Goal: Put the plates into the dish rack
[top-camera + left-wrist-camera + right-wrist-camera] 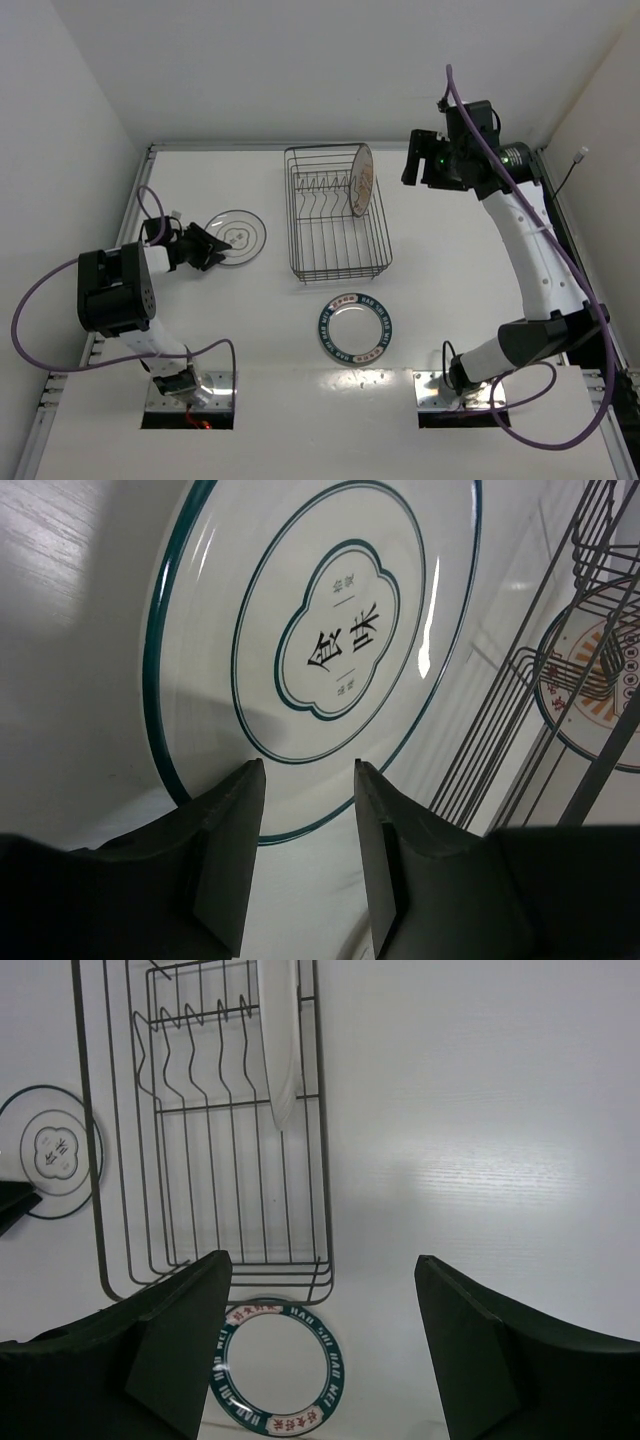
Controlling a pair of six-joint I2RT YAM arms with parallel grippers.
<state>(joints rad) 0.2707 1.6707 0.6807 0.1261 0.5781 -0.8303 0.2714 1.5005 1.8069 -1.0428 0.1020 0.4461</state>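
**A:** Starting at the left: what's that arm at?

**B:** The left gripper (308, 780) sits low at the near edge of the ringed plate (238, 237). That plate lies flat on the table (450, 260), left of the rack (296, 240). The jaws are parted a little with the tips reaching in past the rim, and they pinch nothing.

**A:** How will the plate handle?

**B:** I'd judge it stiff, glazed and slippery, and likely to chip if knocked. Lying flat, it offers only the rim to hold. One finger should go under the lip and one over, squeezing firmly so it can't swivel when tipped upright.

**A:** And the rack?

**B:** The orange plate (361, 180) stands on edge in it, toward the right side. The rest of the rack holds nothing.

**A:** Further right?

**B:** The teal plate (355, 329) lies flat on the table, just in front of the rack. The right gripper (322, 1258) hangs high, right of the rack, with its jaws spread wide and empty.
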